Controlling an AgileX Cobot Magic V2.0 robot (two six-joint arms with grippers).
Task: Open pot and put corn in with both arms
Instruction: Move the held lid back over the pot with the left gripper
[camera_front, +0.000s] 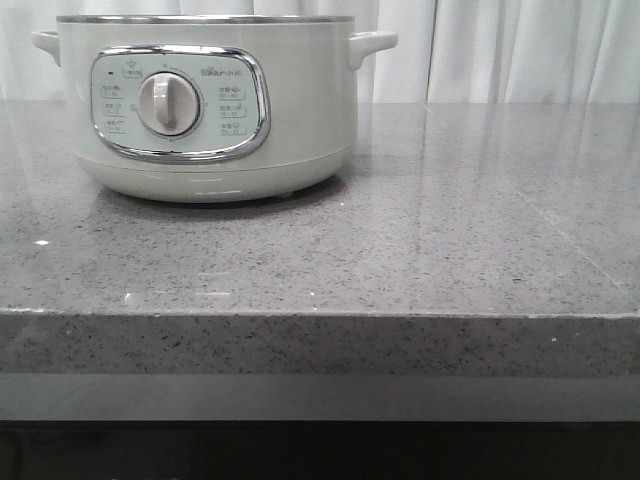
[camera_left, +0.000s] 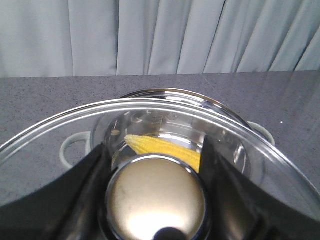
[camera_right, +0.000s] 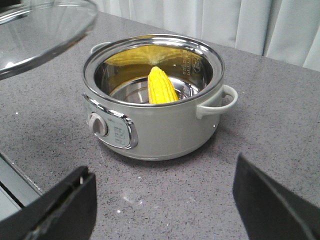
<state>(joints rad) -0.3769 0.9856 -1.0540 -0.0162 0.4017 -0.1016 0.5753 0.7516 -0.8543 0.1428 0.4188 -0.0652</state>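
Note:
The pale-green pot (camera_front: 210, 110) stands uncovered at the back left of the counter; no gripper shows in the front view. The yellow corn (camera_right: 161, 86) leans inside its metal bowl, tip up. In the left wrist view my left gripper (camera_left: 154, 165) is shut on the round metal knob (camera_left: 156, 197) of the glass lid (camera_left: 150, 107), which hangs above the pot (camera_left: 200, 102); the corn (camera_left: 160, 146) shows through the glass. My right gripper (camera_right: 162, 172) is open and holds nothing, hovering over the counter in front of the pot (camera_right: 160, 130). The lifted lid (camera_right: 40, 30) is higher than the pot.
The grey speckled counter (camera_front: 450, 230) extends to the right of the pot, and its front edge (camera_front: 320, 315) runs across the near side. White curtains (camera_front: 500, 50) hang behind it.

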